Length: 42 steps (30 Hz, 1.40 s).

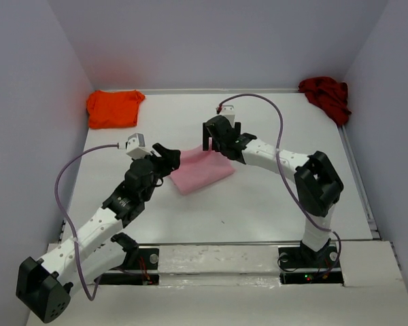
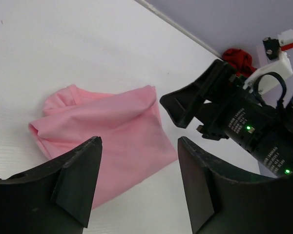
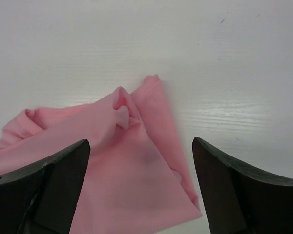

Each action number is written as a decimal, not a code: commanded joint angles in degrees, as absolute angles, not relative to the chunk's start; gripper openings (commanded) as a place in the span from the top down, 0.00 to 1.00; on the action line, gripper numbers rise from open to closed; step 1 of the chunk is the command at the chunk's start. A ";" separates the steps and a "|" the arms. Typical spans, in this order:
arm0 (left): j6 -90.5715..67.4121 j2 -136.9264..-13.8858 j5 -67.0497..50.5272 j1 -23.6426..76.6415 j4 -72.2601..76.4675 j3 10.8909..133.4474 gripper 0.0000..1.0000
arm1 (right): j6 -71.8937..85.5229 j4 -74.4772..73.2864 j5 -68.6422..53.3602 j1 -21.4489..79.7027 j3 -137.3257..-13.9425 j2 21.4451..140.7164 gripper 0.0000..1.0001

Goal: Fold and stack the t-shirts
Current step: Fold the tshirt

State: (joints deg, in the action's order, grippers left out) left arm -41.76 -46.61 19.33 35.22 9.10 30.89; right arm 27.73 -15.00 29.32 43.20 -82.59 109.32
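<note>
Orange t-shirt (image 1: 113, 109) is lying well off to the left of my left gripper (image 1: 166, 155). Left gripper is hanging open and empty at the pink t-shirt's (image 1: 202, 173) left edge. Right gripper (image 1: 215, 141) is hovering open over its far edge, above a bunched corner. I am judging: smooth that bunch first, then pinch both corners evenly. Dark red t-shirt (image 1: 325, 95) is sitting crumpled far to the right. No containers showing.

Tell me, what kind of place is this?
Probably a robot testing booth, not a house: a white table boxed in by plain walls, the left arm and right arm bolted at its edge, and an orange t-shirt, pink t-shirt and dark red t-shirt on it.
</note>
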 commanded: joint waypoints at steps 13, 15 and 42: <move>-39.29 -41.22 17.40 34.98 11.43 30.49 0.32 | 23.91 -9.93 18.63 43.77 -80.85 106.34 0.12; -39.29 -40.52 17.75 35.07 10.29 31.11 0.32 | 23.91 -9.93 18.37 43.77 -82.08 108.97 0.12; -39.38 -32.70 14.23 35.07 7.12 26.02 0.36 | 21.71 -11.16 17.49 41.40 -91.60 113.31 0.22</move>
